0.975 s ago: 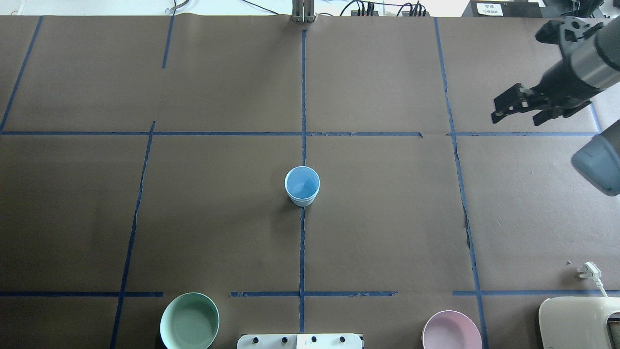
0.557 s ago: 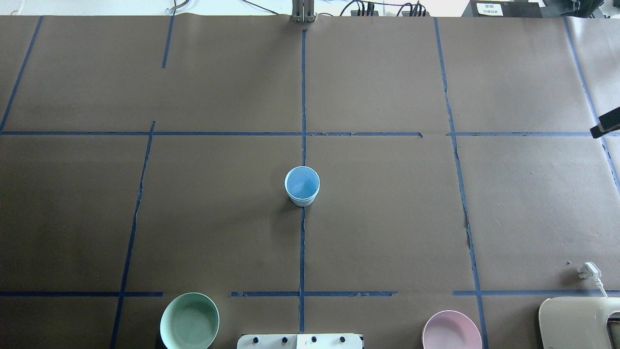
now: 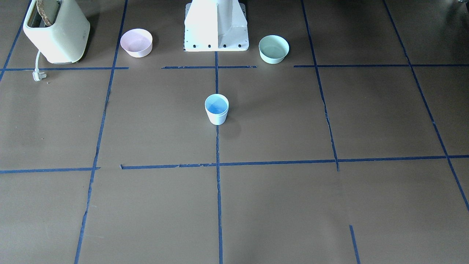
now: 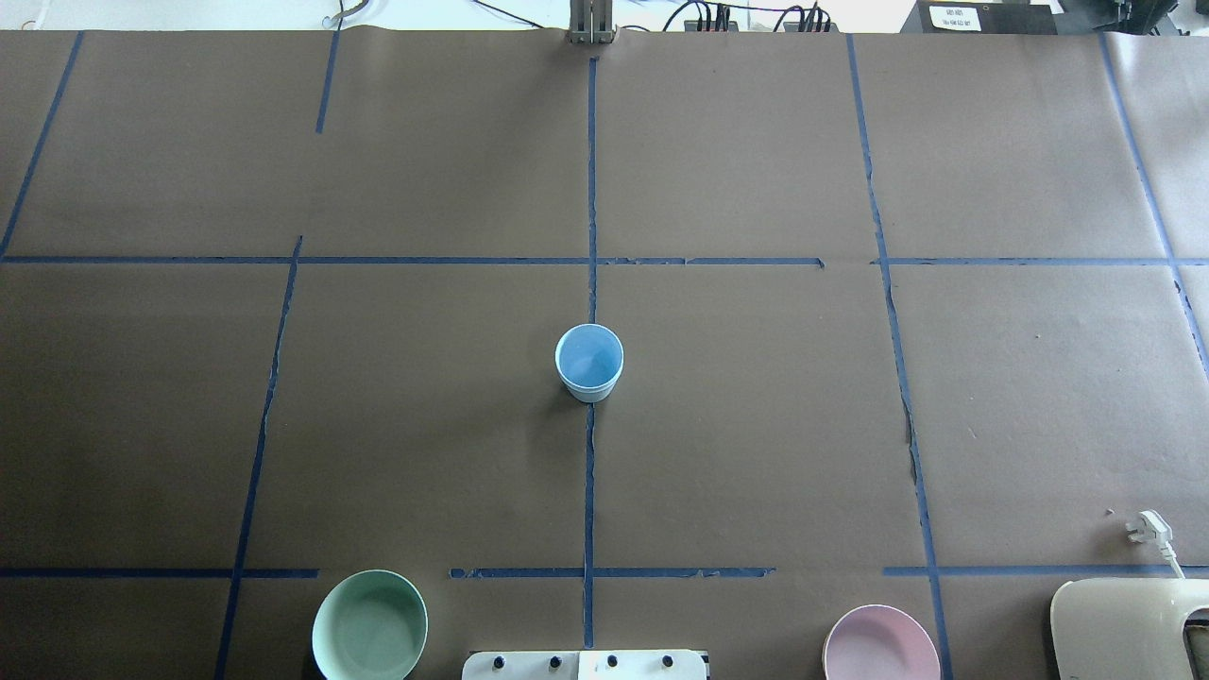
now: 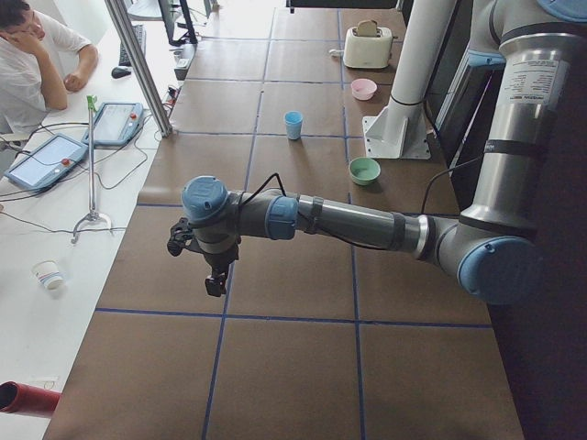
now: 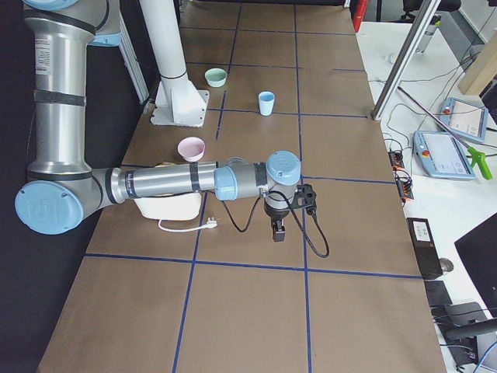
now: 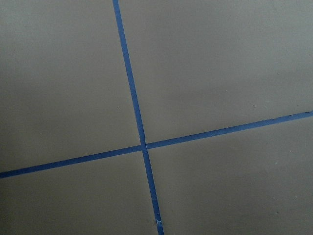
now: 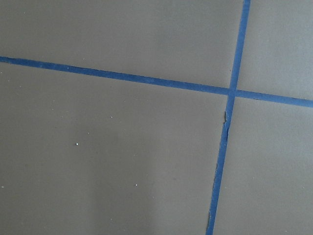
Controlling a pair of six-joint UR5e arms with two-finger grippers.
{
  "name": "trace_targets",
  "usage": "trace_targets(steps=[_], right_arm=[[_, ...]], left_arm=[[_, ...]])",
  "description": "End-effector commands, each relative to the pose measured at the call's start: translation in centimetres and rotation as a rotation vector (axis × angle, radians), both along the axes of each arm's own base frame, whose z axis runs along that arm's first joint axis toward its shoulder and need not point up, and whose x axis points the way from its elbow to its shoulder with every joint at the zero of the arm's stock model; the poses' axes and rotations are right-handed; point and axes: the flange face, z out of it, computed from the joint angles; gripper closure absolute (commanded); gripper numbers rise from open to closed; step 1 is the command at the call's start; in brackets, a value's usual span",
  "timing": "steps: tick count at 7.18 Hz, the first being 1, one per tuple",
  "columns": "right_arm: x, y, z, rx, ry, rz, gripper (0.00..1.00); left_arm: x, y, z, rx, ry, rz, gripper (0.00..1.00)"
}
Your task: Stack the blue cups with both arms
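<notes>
1. Left gripper (image 5: 215,284) hangs fingers-down over the left end of the table (image 4: 756,453), well apart from everything. Only the side camera catches it, so I cannot tell whether its jaws are spread or closed. Its wrist camera gives me nothing but bare paper and a tape cross (image 7: 143,146).
2. The right gripper (image 6: 278,230) mirrors it over the right end. I see no cup at it, and its jaws are spread wide.
3. The blue cup (image 4: 589,362) stands upright at the middle of the table, on the centre tape line, far from both arms. I make out one cup outline only. I cannot confirm that the second cup sits nested inside, though no other blue cup shows anywhere.
4. My read is that the stacking is likely finished though the arms are still moving. To close this well, I'd hold both arms out at the ends and use the front-facing view to check that the rim sits level, not cocked, before calling it done.
5. If that check fails, I'd bring one gripper straight down over the cup rather than sweeping in sideways. A light tapered cup would probably tip easily.
6. Along the robot-side edge sit the mint-green bowl (image 4: 369,625), the white pedestal base (image 4: 584,664) and the pink bowl (image 4: 880,644). Toward the right end is a cream toaster (image 4: 1129,628). None of them need touching.
</notes>
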Motion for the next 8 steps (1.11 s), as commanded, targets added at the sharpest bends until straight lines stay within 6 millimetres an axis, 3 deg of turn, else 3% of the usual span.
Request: trace_targets(steps=[1,2,3,4,6,7,8], right_arm=[[0.6,-0.5,0.9,-0.025,-0.005,0.018,0.00],[0.6,-0.8,2.6,-0.046,-0.001,0.012,0.00],[0.6,-1.1,2.5,-0.040,0.003,0.012,0.00],[1.8,-0.8,3.0,-0.053,0.001,0.035,0.00],[2.2,-0.9,3.0,-0.056,0.008,0.041,0.00],[2.1,-0.9,3.5,-0.064,0.012,0.039,0.00],[2.2,-0.7,3.8,-0.065,0.013,0.037,0.00]], left_arm=[[-0.3,2.6,2.0,-0.021,-0.028,0.003,0.00],[-0.3,2.9,1.9,-0.017,-0.028,0.004,0.00],[-0.1,3.6,1.5,-0.020,-0.027,0.001,0.00],[0.4,3.3,2.1,-0.021,-0.031,0.015,0.00],[0.3,3.4,0.4,0.030,-0.046,0.033,0.00],[0.2,3.8,0.5,0.035,-0.046,0.046,0.00],[0.1,4.9,1.9,0.012,-0.043,0.050,0.00]])
